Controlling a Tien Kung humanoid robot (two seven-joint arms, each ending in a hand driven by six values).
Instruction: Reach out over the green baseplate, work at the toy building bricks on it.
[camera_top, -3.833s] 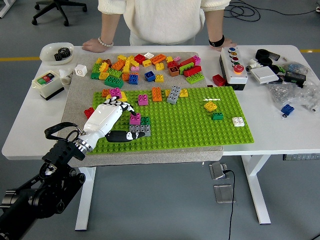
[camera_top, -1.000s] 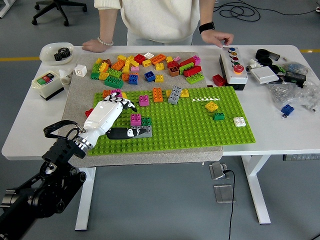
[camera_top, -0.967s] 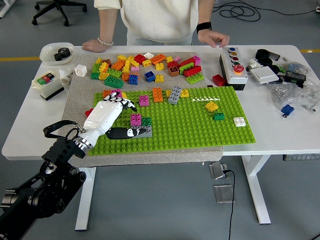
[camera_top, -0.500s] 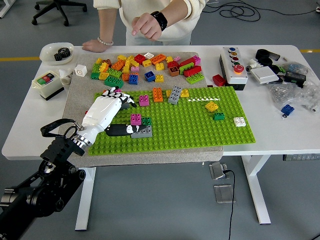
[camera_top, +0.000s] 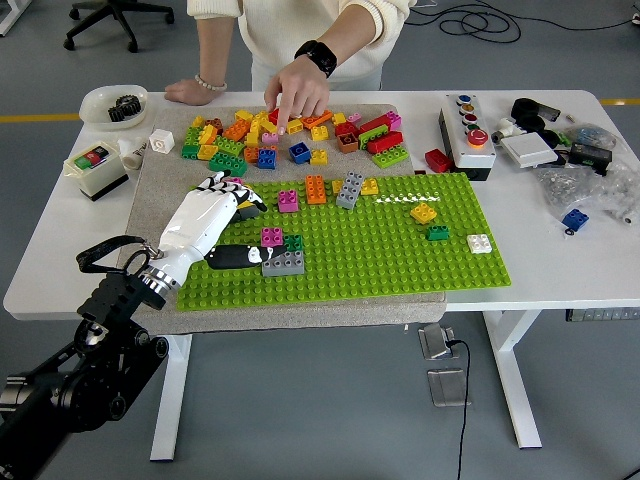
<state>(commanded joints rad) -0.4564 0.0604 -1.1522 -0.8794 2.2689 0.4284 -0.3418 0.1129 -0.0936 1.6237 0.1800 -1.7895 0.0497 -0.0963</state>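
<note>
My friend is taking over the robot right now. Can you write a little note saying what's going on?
Left hand: over the green baseplate at its left end, fingers loosely curled, holding nothing.
Right hand: not in view.
A person's hand reaches into the loose brick pile behind the baseplate.
Done: a few bricks are on the plate, such as the grey brick by the thumb.
Left: most bricks are unplaced.
</note>
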